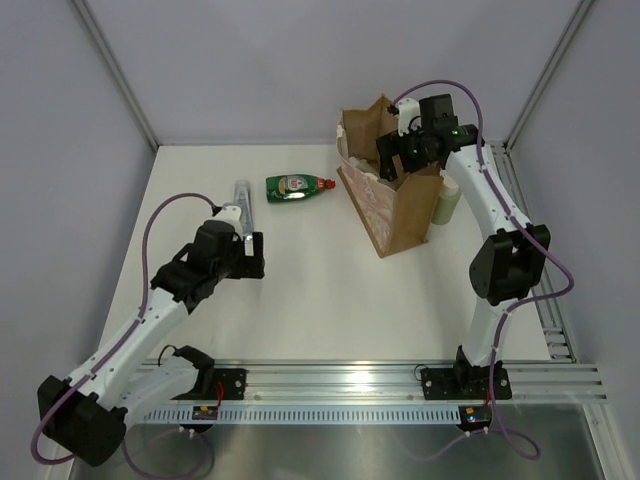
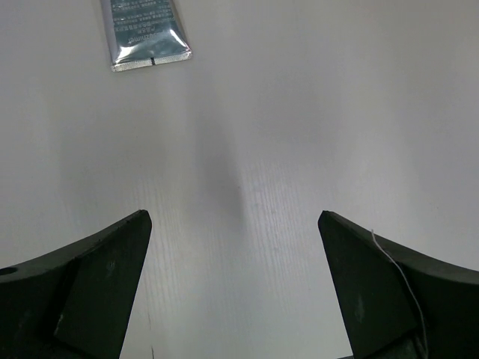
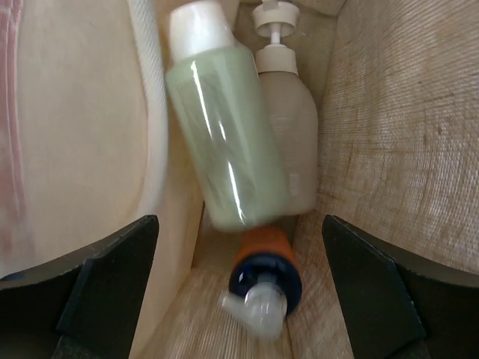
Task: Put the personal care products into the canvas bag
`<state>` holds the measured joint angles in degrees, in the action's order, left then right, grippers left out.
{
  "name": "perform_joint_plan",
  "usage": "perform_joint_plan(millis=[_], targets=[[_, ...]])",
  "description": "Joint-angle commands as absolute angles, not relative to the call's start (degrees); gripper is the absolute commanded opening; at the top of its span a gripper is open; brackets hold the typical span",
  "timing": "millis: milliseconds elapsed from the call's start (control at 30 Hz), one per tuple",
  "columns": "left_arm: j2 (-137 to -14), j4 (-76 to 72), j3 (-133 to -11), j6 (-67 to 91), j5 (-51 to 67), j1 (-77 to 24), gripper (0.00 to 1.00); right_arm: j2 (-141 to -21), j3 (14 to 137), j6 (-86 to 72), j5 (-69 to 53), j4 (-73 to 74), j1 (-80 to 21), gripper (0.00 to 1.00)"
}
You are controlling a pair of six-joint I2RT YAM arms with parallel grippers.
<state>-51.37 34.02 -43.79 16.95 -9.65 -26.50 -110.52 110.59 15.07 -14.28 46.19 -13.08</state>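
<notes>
Beside the canvas bag (image 1: pixel 395 215), at the far right of the white counter (image 1: pixel 320 310), a cream bottle (image 1: pixel 448 203) sits just against the bag's right side. A green bottle (image 1: pixel 297 186) with a red cap lies on its side just to the bag's left. A silvery tube (image 2: pixel 144 31) lies further left, its flat crimped end a little ahead of the left claw (image 2: pixel 233 221). That claw is spread wide over bare counter with nothing between its dark fingers. The right claw (image 3: pixel 239 224) hangs over the bag's open mouth, likewise spread wide and pinching nothing. Beneath it, inside the bag, a pale glossy bottle (image 3: pixel 224 142) with a white cap lies slanted, slightly blurred, across a matte beige pump bottle (image 3: pixel 292 142). An orange bottle (image 3: pixel 262 254) with a dark collar and white cap sits lowest, its cap end toward the camera. The bag's inner wall is a coarse tan weave, and its broad outer side is pinkish and patterned.
</notes>
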Motion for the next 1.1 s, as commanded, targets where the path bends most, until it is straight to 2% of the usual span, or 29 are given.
perform_joint_plan(millis=[0, 267, 300, 367, 400, 533, 633, 833, 1067], targets=[[-54.83, 32.17, -48.42, 18.10, -12.92, -25.23, 0.99, -103.02, 114.61, 17.58, -16.69, 49.04, -13.27, 1.00], [-68.79, 28.92, -54.31, 16.44, -10.91, -18.65, 0.99, -86.88, 112.34, 21.09, -31.80, 55.19, -12.40, 1.00], [-70.38, 28.48, -56.06, 16.00, -10.29, -17.85, 0.99, -84.31, 107.97, 21.70, -37.99, 55.20, -11.87, 0.99], [-75.99, 27.51, -58.09, 15.30, -8.97, -15.40, 0.99, -75.44, 101.63, 23.90, -42.52, 53.28, -11.17, 1.00], [-78.03, 27.07, -58.97, 15.12, -8.53, -14.68, 0.99, -72.37, 94.12, 24.86, -46.11, 52.48, -11.25, 0.99], [-89.18, 25.23, -66.24, 14.85, -7.04, -11.26, 0.99, -55.25, 75.10, 30.57, -51.32, 47.82, -10.46, 1.00], [-98.68, 24.52, -70.74, 14.24, -4.84, -9.76, 0.95, -47.32, 62.87, 31.64, -53.44, 43.26, -8.53, 0.99], [-112.74, 26.62, -84.09, 13.27, -8.96, -9.67, 0.95, -41.93, 51.69, 30.58, -60.28, 37.09, -2.91, 0.99], [-122.24, 31.90, -95.71, 14.32, -11.69, -8.79, 0.94, -43.94, 52.73, 31.99, -62.49, 40.07, -1.14, 0.99]])
